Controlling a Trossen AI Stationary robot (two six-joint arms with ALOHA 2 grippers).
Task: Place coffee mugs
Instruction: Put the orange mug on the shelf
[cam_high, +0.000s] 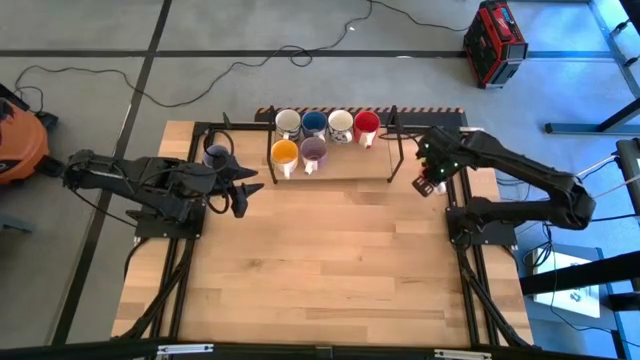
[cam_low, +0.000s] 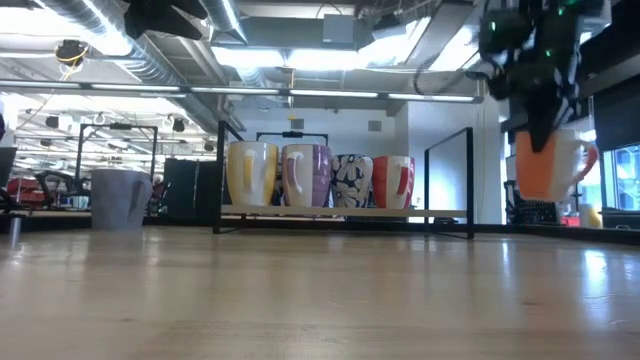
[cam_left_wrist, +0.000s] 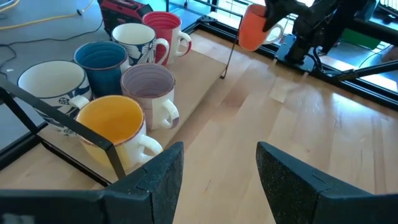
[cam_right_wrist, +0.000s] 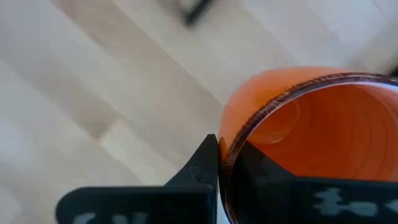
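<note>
At the right of the high view, the right tool (cam_high: 428, 186) grips the orange mug (cam_low: 545, 165) by its rim, airborne. Next move: transfer it to the rack (cam_high: 345, 172) beside the purple mug (cam_high: 313, 152). The left tool (cam_high: 248, 190) waits open.

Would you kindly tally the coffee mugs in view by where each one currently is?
On the rack: 6 (cream, blue, white, red, yellow-orange, purple)
On the table by the left arm: 1 (grey-lavender)
Held in the right gripper: 1 (orange)
Total: 8
</note>
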